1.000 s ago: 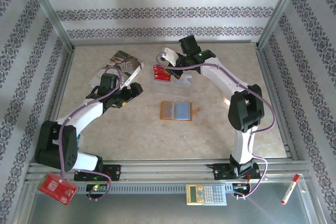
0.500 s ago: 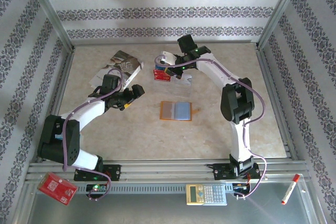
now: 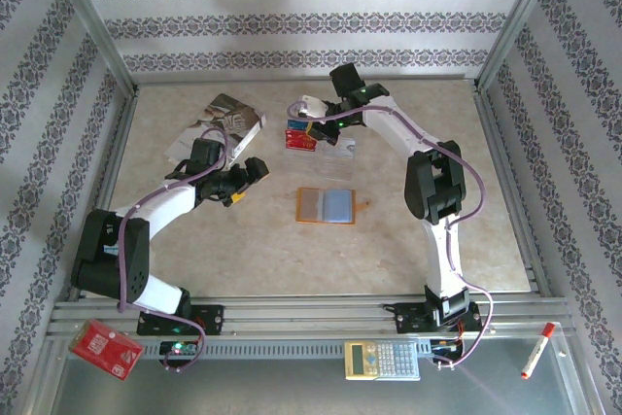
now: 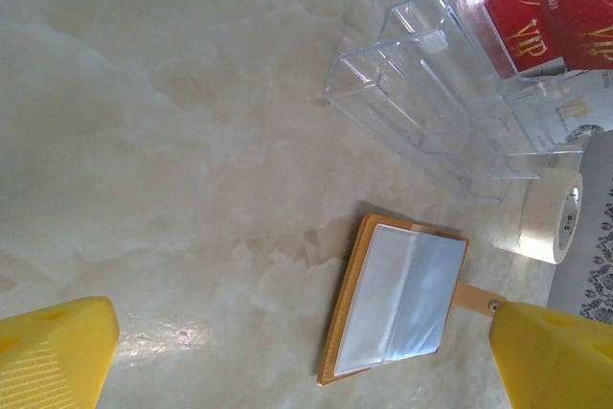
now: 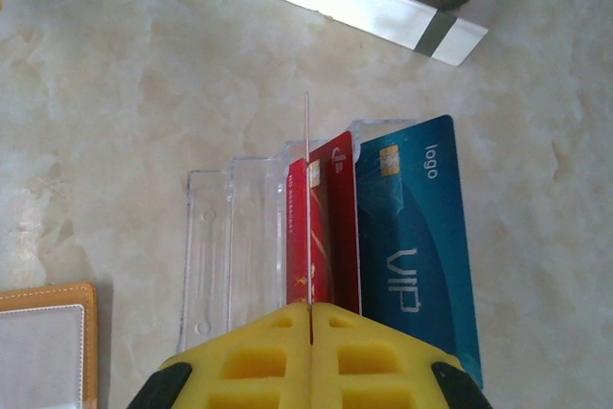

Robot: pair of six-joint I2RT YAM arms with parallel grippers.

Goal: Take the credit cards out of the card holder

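The orange card holder lies open on the table, its clear pockets up; it also lies in front of my left wrist camera. My right gripper is shut on a red card, held edge-on over a clear plastic stand. Another red card and the blue card stand in that stand. From above, my right gripper hovers behind the red card. My left gripper is open and holds nothing, left of the holder.
A glossy booklet and papers lie at the back left. A roll of tape sits beside the stand. On the near ledge are a red packet, a calculator and a marker.
The right arm's elbow has swung left, and its gripper has shifted slightly over the stand with a red card still in it. The left arm has barely moved.
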